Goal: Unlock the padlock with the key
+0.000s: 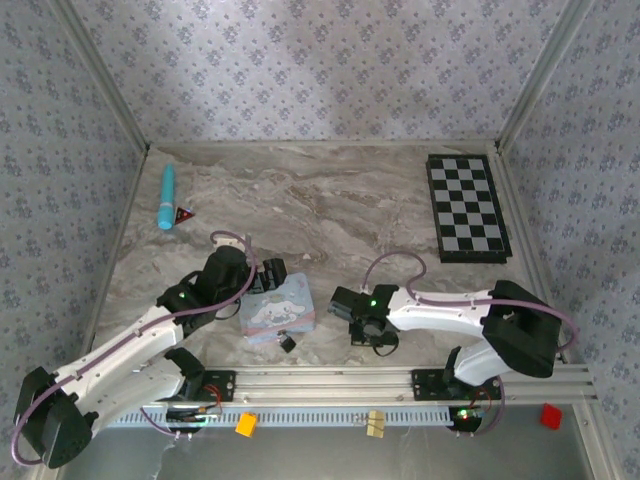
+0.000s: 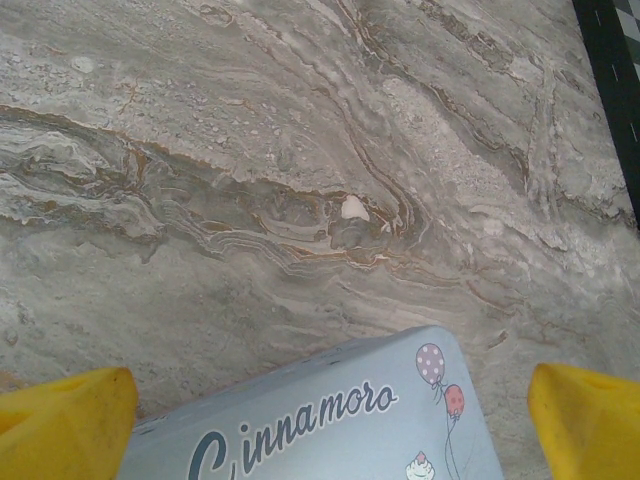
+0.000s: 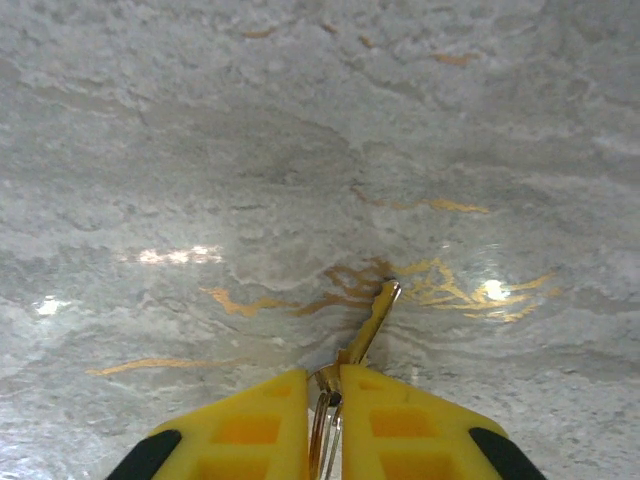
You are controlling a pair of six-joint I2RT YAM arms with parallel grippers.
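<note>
- Right gripper (image 3: 323, 375) has its yellow fingers (image 3: 400, 420) pressed together, pinching the key (image 3: 373, 322). In the top view this gripper (image 1: 372, 335) sits low over the table's near part.
- Left gripper (image 2: 325, 425) is spread wide, its yellow fingertips (image 2: 65, 420) at the two lower corners of the wrist view and touching nothing. In the top view it (image 1: 272, 275) hangs over the far end of the tin.
- Table (image 1: 330, 200), marbled grey and brown, lies under both grippers.
- Board (image 1: 468, 207), black-and-grey chequered, lies flat well beyond the right gripper, toward the far right corner.
- Tin (image 1: 277, 310), light blue with a cartoon figure on its lid, lies flat to the right gripper's left, apart from it. From the left wrist its lid (image 2: 320, 420) shows between the spread fingertips, lettered "Cinnamoro" beside small balloons.
- Tube (image 1: 167, 196), light blue, lies well beyond the left gripper, near the far left edge.
- Padlock (image 1: 288, 342), tiny and black, sits at the tin's near edge, on the side away from the left gripper and to the right gripper's left. Whether it touches the tin I cannot tell.
- Key points forward out of the right fingertips, its tip down at the table; a ring (image 3: 325, 430) hangs in the slit between the fingers.
</note>
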